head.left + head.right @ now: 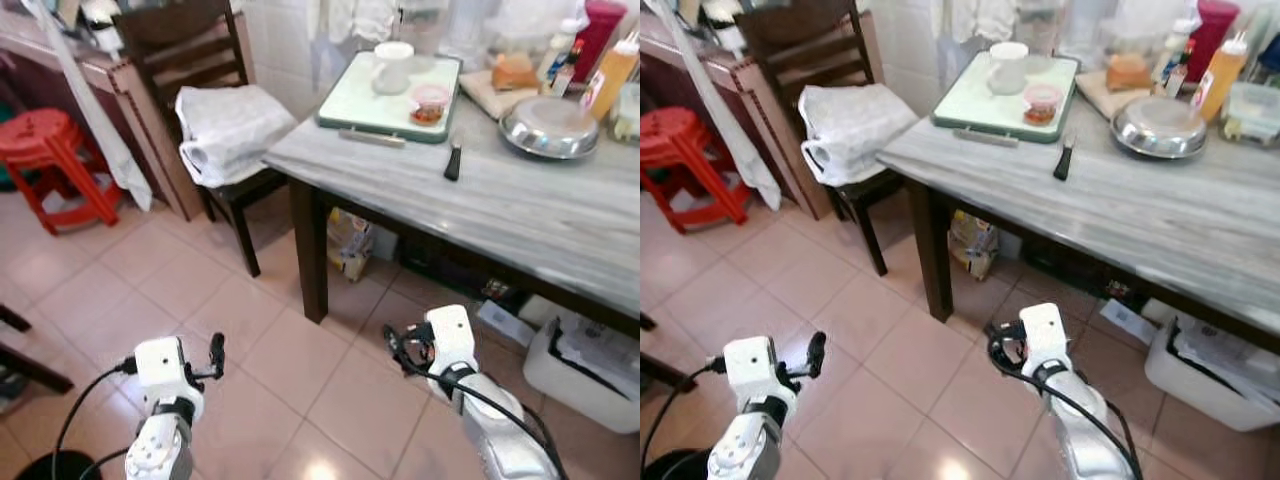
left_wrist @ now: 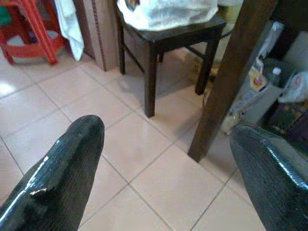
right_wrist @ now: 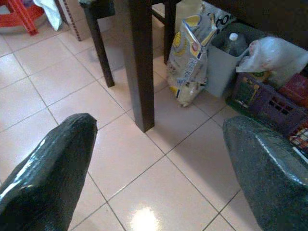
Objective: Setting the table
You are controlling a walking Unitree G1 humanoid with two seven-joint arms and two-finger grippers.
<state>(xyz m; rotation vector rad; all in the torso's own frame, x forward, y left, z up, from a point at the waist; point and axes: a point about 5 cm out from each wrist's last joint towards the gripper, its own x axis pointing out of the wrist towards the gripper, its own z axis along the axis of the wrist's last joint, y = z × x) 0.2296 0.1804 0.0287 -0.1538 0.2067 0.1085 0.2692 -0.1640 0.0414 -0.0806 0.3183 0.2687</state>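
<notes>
A grey stone-topped table (image 1: 520, 215) stands ahead on the right. At its far corner a pale tray (image 1: 362, 104) with a green rim carries a white mug (image 1: 392, 66) and a small cup of red food (image 1: 430, 102). A black-handled knife (image 1: 453, 160) lies on the tabletop beside the tray, and a steel bowl (image 1: 549, 126) sits upside down further right. My left gripper (image 1: 215, 355) and right gripper (image 1: 395, 345) hang low over the floor tiles, short of the table. Both are open with nothing between the fingers, as the left wrist view (image 2: 168, 159) and right wrist view (image 3: 159, 159) show.
A dark wooden chair (image 1: 225, 190) with a white plastic bag (image 1: 232, 130) on its seat stands left of the table. A red stool (image 1: 50, 160) is far left. Bottles (image 1: 610, 75) line the table's back. Bags (image 3: 192, 57) and a white bin (image 1: 585, 370) sit under the table.
</notes>
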